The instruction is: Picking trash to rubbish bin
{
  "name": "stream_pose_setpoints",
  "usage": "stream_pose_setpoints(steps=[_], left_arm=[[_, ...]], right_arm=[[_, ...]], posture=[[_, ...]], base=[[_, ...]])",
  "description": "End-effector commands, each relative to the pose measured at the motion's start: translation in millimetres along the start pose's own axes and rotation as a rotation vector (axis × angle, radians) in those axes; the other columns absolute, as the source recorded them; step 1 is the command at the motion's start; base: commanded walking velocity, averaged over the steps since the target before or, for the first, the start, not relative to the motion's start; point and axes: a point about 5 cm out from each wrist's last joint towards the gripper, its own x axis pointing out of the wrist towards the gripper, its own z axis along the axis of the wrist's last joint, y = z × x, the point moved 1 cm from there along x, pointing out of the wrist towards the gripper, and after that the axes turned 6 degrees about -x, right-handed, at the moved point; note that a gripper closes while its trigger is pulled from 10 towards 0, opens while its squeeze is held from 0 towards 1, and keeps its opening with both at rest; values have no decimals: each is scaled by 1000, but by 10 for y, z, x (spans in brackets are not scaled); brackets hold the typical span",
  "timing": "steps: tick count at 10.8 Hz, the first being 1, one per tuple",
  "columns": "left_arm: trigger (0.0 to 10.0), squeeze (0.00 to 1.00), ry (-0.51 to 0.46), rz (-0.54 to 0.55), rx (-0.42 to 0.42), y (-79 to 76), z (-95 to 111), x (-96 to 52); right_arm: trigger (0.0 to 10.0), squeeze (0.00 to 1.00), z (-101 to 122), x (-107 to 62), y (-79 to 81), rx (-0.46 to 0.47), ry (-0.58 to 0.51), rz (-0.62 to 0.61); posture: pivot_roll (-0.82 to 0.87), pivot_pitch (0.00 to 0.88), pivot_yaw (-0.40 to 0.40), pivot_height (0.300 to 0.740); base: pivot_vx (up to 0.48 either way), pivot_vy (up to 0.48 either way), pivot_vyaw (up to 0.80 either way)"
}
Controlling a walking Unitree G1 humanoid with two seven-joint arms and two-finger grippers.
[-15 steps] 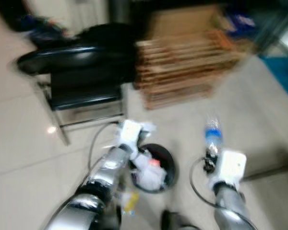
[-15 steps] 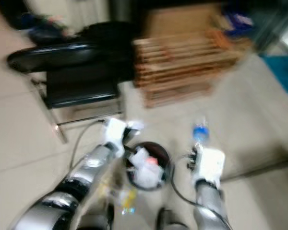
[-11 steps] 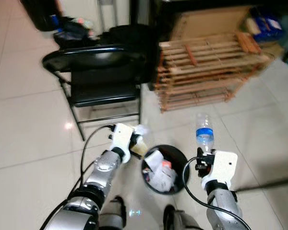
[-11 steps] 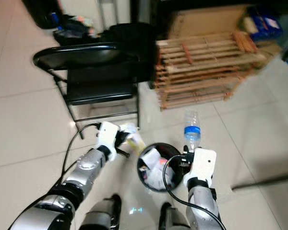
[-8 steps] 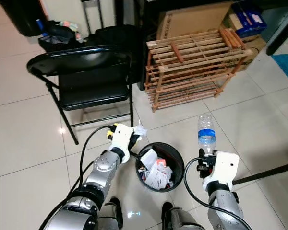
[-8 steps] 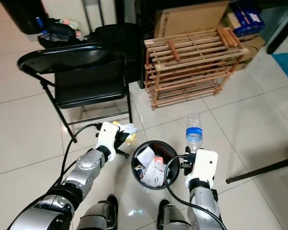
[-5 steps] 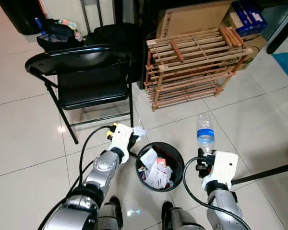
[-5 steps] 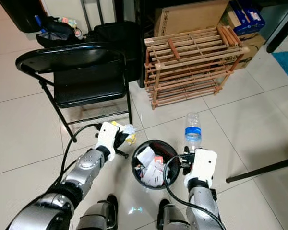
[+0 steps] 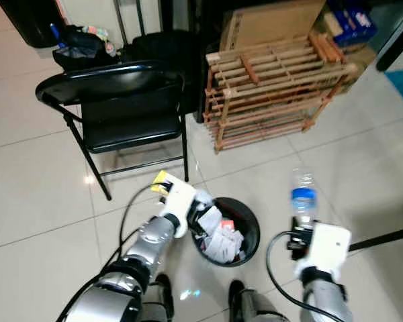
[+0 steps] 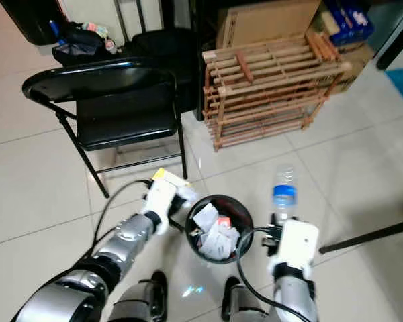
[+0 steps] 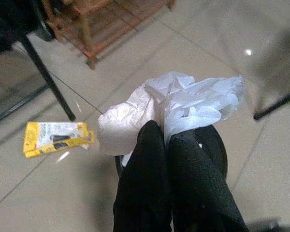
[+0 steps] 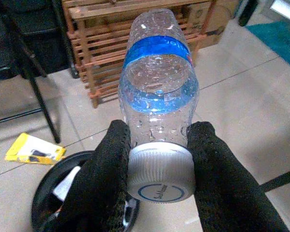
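Note:
A round black bin (image 9: 255, 231), full of crumpled paper, stands on the tiled floor between my arms. My left gripper (image 9: 200, 202) is shut on a wad of white crumpled paper (image 11: 176, 101), held at the bin's left rim (image 11: 216, 145). My right gripper (image 9: 301, 235) is shut on a clear water bottle (image 9: 303, 198) with a blue label, held tilted well over to the right of the bin. The right wrist view shows the bottle (image 12: 157, 92) clamped near its white cap between both fingers (image 12: 111, 164). A yellow packet (image 9: 162, 178) lies on the floor behind my left gripper.
A black folding chair (image 9: 121, 100) stands behind on the left, a wooden slatted rack (image 9: 275, 87) on the right with a cardboard box (image 9: 272, 23) behind it. Bags lie at the back left (image 9: 80, 40). A dark pole leg (image 9: 383, 238) crosses the floor at the right.
My left gripper has carried the paper wad right, up to the bin's rim, leaving the yellow packet behind it. My right gripper with the bottle has shifted a little right.

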Motion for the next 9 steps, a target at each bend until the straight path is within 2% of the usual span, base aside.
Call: stream_pose_setpoints(steps=[1,5,9], left_arm=[[10000,0,45,-32,14,-75,-78,8],[10000,0,52,-35,25,-186,-5,86],[10000,0,59,-96,42,-424,-9,143]], right_arm=[[10000,0,18,-54,-30,1,7,-34],[10000,0,144,-180,-69,-3,-11,-77],[10000,0,208,-224,-110,-10,-10,-92]], posture=[[-88,322,15,740],[-139,347,33,740],[-170,356,25,740]], base=[[0,0,0],[0,0,0],[0,0,0]])
